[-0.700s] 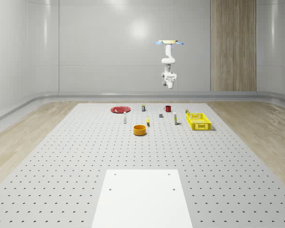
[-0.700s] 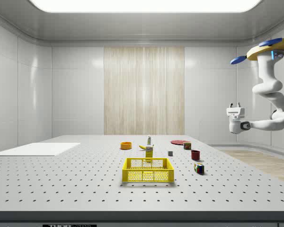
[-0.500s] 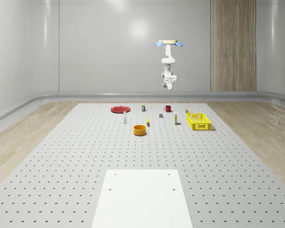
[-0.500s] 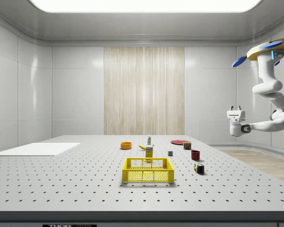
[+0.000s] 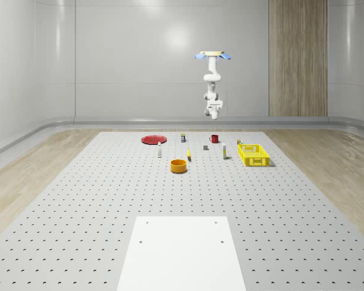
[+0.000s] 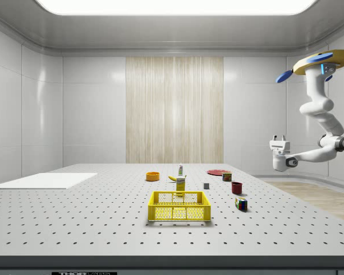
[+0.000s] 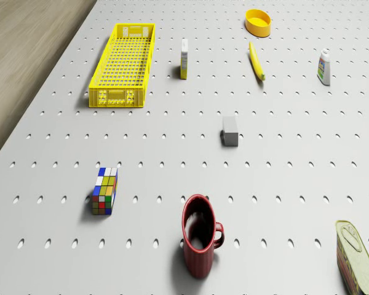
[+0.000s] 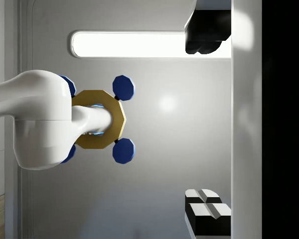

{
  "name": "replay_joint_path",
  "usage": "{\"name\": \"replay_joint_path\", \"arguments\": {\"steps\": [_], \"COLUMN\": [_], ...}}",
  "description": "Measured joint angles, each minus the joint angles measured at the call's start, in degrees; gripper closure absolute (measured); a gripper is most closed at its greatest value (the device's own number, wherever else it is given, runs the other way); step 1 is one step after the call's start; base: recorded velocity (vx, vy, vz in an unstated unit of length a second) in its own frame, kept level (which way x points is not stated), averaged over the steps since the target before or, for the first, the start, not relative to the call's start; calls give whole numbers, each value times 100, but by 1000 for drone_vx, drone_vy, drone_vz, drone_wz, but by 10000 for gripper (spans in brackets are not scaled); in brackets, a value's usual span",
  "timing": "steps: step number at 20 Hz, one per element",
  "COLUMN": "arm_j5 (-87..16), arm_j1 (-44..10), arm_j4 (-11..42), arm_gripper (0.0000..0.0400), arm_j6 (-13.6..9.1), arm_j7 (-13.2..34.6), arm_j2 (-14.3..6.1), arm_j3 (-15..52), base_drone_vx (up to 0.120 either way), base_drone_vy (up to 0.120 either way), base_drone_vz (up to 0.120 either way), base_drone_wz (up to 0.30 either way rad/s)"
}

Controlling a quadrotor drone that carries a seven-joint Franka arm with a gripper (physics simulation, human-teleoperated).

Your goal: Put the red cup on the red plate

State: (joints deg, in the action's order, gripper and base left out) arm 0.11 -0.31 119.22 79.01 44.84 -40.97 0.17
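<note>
Going left to right across the whole-scene view, the red plate [image 5: 153,139] lies flat near the far edge of the counter [image 5: 79,206], with a small white bottle [image 5: 159,150] just in front of it. Next comes an orange bowl [image 5: 179,165] nearer the middle, a banana [image 5: 188,155] just beyond it and a small can [image 5: 182,137] back by the far edge. A grey block [image 5: 205,147] sits between the banana and the red cup [image 5: 214,138] — the cup stands upright on the counter, well apart from the plate, its handle toward the whole-scene view's left. Then a slim carton [image 5: 224,153] stands beside the yellow basket [image 5: 253,154], with a colour cube [image 5: 239,142] behind the basket's far end.

The drone [image 5: 212,55] hovers high up beyond the counter's far edge, well behind the cup. Its white arm [image 5: 210,82] hangs down and bends. In the side view the gripper [image 6: 278,138] points upward at the end of the forearm, well above the cup and touching nothing. In the wrist view the fingers [image 8: 207,35] stand wide apart — open, with nothing between them.
</note>
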Motion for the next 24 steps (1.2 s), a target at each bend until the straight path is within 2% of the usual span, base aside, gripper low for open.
{"name": "replay_joint_path", "arguments": {"steps": [2, 8, 24], "arm_j5": [1, 3, -2], "arm_j1": [-2, -8, -20], "arm_j4": [-87, -202, -198], "arm_gripper": [0, 0, 0], "arm_j6": [-46, -96, -52], "arm_j7": [-1, -3, -7], "arm_j2": [33, 70, 41], "arm_j3": [1, 5, 16], "base_drone_vx": [120, 120, 120], "base_drone_vy": [-100, 0, 0], "base_drone_vz": [0, 0, 0], "base_drone_wz": [0, 0, 0]}}
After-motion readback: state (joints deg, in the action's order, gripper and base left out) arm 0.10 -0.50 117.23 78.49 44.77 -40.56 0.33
